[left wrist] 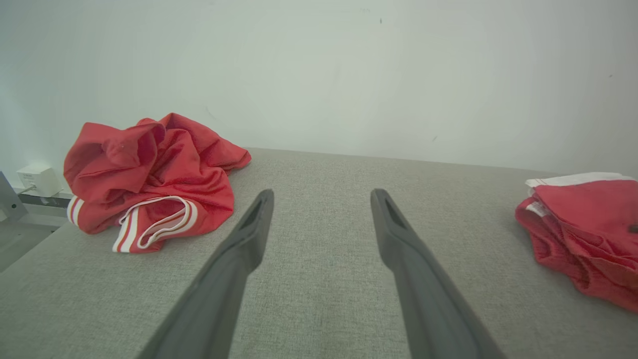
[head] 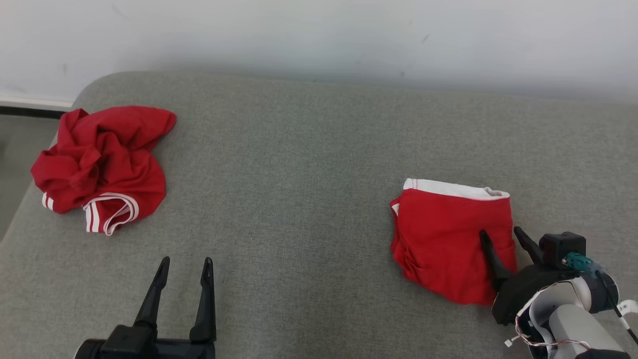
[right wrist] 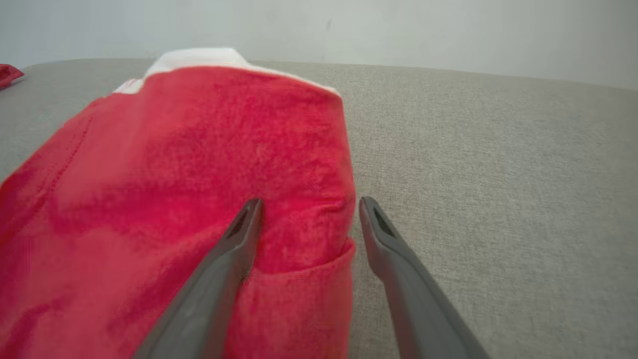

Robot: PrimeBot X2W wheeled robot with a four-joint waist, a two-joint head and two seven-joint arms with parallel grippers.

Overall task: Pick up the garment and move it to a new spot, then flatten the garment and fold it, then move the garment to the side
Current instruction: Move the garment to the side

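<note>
Lying on the right part of the grey cushion (head: pixel 309 199), the folded garment (head: pixel 448 239) is a red, roughly square packet with a white band along its far edge. Its left edge shows bunched layers, seen from the side in the left wrist view (left wrist: pixel 583 234).

The right gripper (head: pixel 500 232) sits at the packet's near right corner with its fingers spread wide and gripping nothing. One finger lies over the red cloth and the other over bare cushion just beside the edge (so the pair straddles that edge (right wrist: pixel 310 201)). Whether the finger over the cloth (right wrist: pixel 174 199) presses on it cannot be told.

Well apart, at the far left corner of the cushion, a crumpled garment (head: pixel 99 164) lies in a loose heap. It is red too, with white stripes on a cuff turned towards the near side (left wrist: pixel 149 174).

The left gripper (head: pixel 186 260) is over bare cushion at the near left, also wide open and empty, its fingers (left wrist: pixel 239 249) pointing towards the far side. Nothing lies between the two garments.

A pale wall (head: pixel 319 30) rises behind the cushion. Low at the far left, a small white box (left wrist: pixel 37 179) with a cable sits by the wall. A white tag (head: pixel 629 305) hangs on the wiring by the right wrist, its marks too small to read.
</note>
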